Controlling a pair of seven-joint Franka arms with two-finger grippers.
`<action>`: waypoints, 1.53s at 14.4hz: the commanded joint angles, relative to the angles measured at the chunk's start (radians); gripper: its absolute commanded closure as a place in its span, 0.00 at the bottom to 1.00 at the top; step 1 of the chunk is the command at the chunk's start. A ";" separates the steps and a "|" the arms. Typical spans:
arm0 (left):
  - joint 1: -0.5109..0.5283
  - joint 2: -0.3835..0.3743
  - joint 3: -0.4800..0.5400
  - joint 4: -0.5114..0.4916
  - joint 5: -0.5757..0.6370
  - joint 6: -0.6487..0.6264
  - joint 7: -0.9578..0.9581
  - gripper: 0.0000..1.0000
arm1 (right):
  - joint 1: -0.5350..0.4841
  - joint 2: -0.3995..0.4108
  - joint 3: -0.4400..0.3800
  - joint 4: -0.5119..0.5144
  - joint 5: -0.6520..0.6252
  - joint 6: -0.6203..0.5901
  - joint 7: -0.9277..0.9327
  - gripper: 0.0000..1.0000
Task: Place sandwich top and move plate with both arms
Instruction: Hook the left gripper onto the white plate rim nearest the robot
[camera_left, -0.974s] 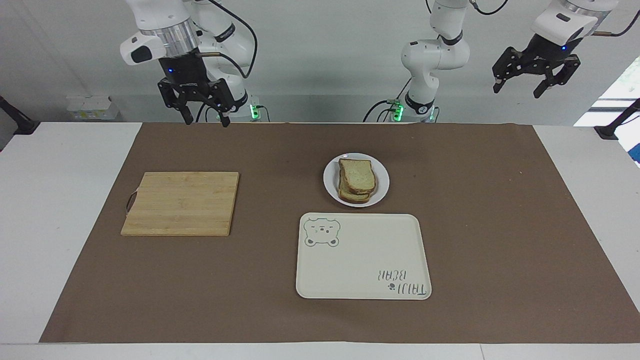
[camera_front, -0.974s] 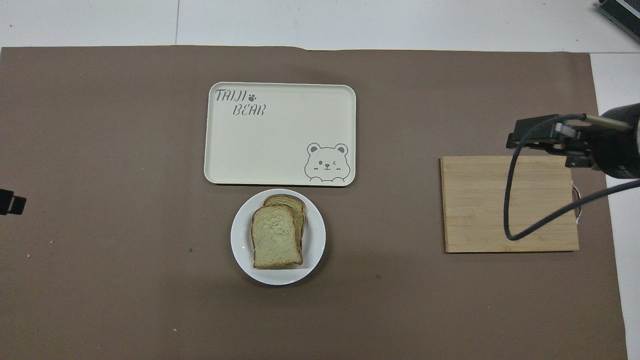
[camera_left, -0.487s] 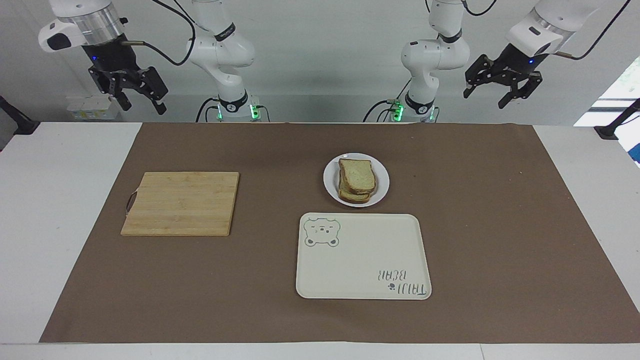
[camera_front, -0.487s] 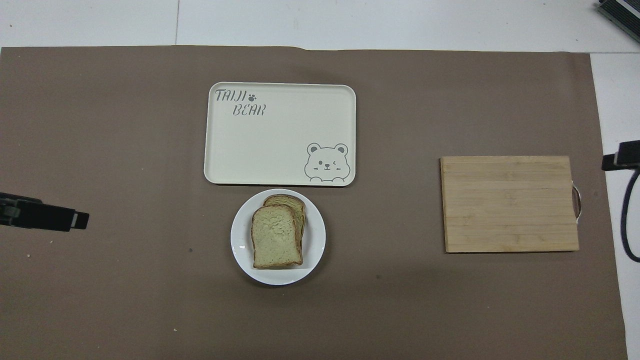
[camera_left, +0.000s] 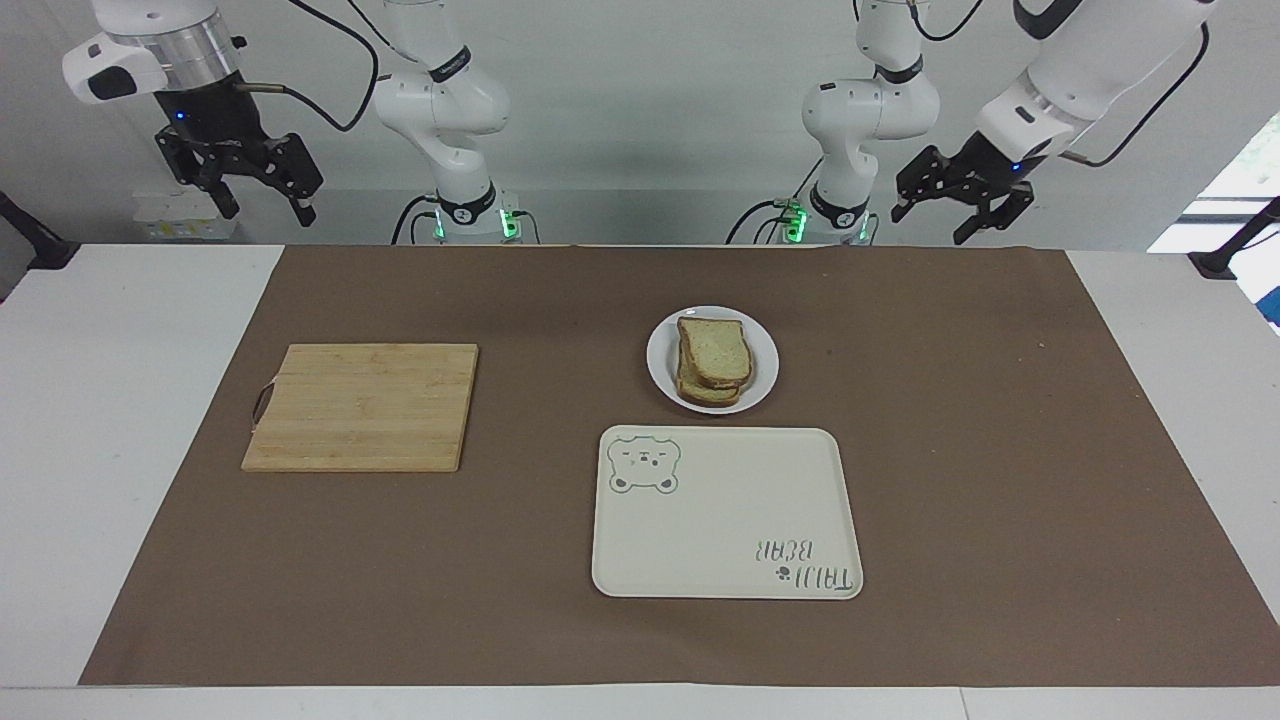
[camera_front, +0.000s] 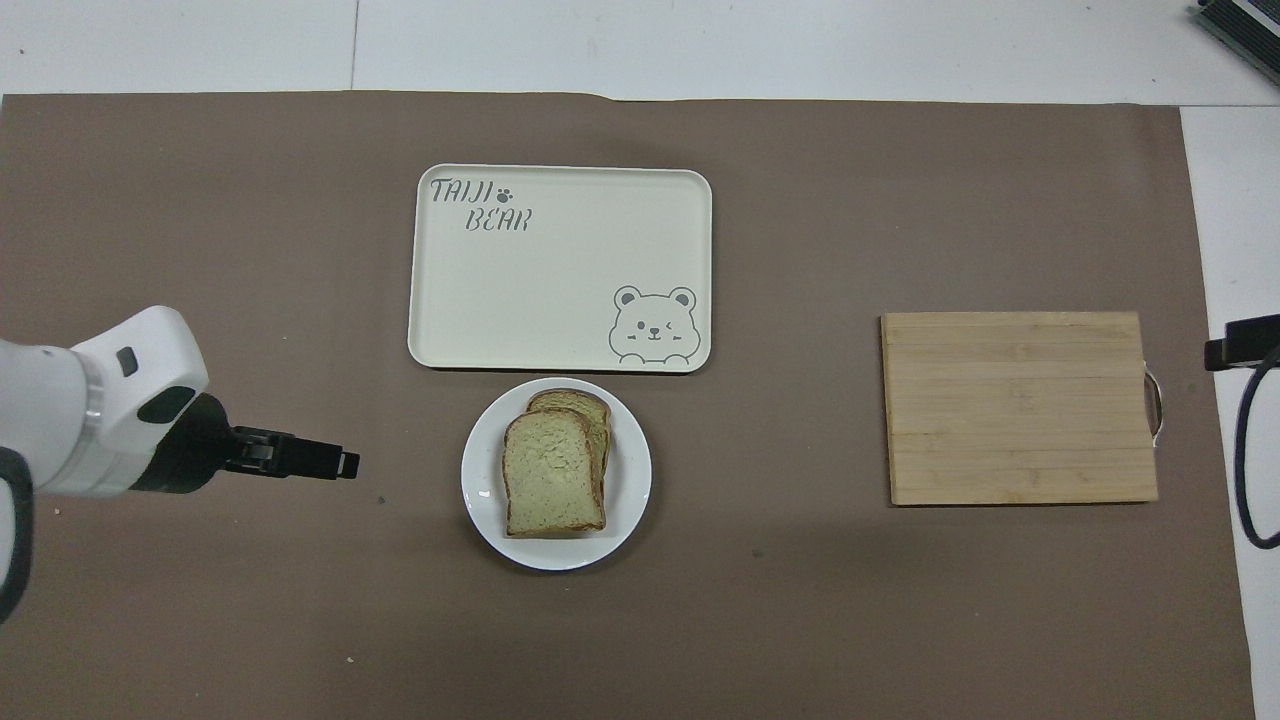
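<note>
The sandwich top (camera_left: 714, 350) (camera_front: 553, 483), a pale speckled slice with a brown crust, lies on another slice on the small white plate (camera_left: 662, 362) (camera_front: 632, 470). The lower slice peeks out at the edge farther from the robots. My left gripper (camera_left: 932, 228) (camera_front: 340, 465) hangs open in the air over the brown mat, toward the left arm's end from the plate, holding nothing. My right gripper (camera_left: 265, 212) is raised and open above the table's edge at the right arm's end, apart from everything. Only a black corner of it shows in the overhead view.
A cream bear-print tray (camera_left: 727, 540) (camera_front: 560, 300) lies just farther from the robots than the plate. A bamboo cutting board (camera_left: 362, 406) (camera_front: 1020, 407) lies toward the right arm's end. A brown mat (camera_left: 1000, 450) covers the table's middle.
The left arm has swung down and in toward the plate. The right gripper has moved from near the cutting board out to the table's end. Bread and plate have not moved.
</note>
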 joint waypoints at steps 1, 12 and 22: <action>-0.018 -0.021 0.011 -0.198 -0.216 0.207 0.144 0.00 | -0.007 -0.023 0.011 -0.028 -0.005 0.012 -0.009 0.00; -0.113 0.129 0.013 -0.362 -0.851 0.409 0.589 0.00 | 0.000 -0.016 0.022 -0.036 -0.003 0.021 -0.006 0.00; -0.107 0.220 0.013 -0.385 -1.134 0.373 0.821 1.00 | 0.000 -0.016 0.022 -0.036 -0.003 0.021 -0.006 0.00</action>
